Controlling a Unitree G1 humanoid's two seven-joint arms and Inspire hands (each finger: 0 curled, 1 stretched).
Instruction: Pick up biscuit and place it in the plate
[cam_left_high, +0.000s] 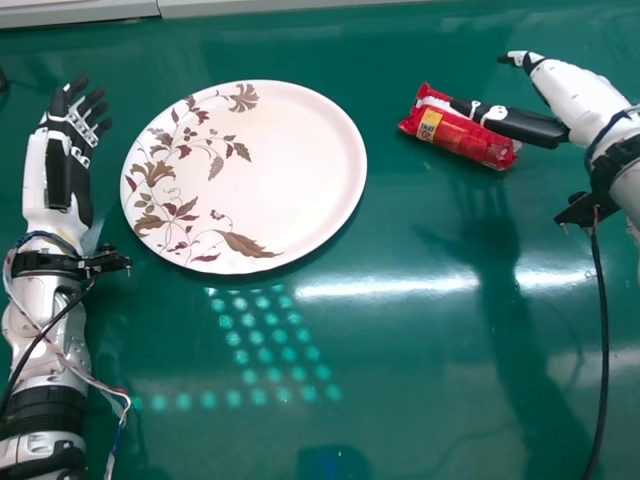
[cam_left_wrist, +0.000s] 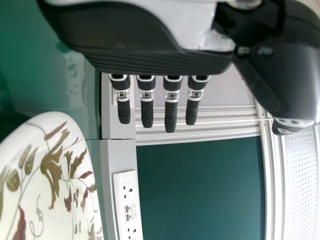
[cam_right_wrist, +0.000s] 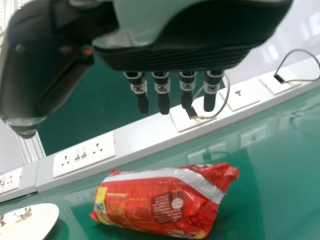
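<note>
Biscuit packet on the desk under the spread right hand, at 3 o'clock from the plate

The red biscuit packet (cam_left_high: 468, 140) lies on its side on the green desk (cam_left_high: 420, 400), its length running from 10 o'clock to 4 o'clock as seen from the head, with a yellow patch near the 10 o'clock end. Over it is the right hand (cam_left_high: 556, 88), fingers straight and thumb well apart from them, clamped on nothing; the thumb (cam_left_high: 520, 125) crosses above the packet from the 3 o'clock side, and the right wrist view shows a gap between hand and wrapper. The arm comes in from 3 o'clock, with a black cable (cam_left_high: 602, 340) running from its wrist towards 6 o'clock.

Apart from the packet, at its 9 o'clock, sits the round white plate (cam_left_high: 300, 170), upright on the desk. Brown and dark red leaves run round its face from 12 o'clock through 9 to 6, while the 3 o'clock side is plain.

Farther out, between 9 and 10 o'clock of the plate, is the left hand (cam_left_high: 72, 150), held near the rim without touching it. Its fingers are straight, pointing roughly to 1 o'clock, and they grip nothing. Spots of reflected light dot the desk at the plate's 6 o'clock. A socket panel (cam_right_wrist: 84, 154) is fixed in the pale strip (cam_right_wrist: 145, 132) behind the desk
</note>
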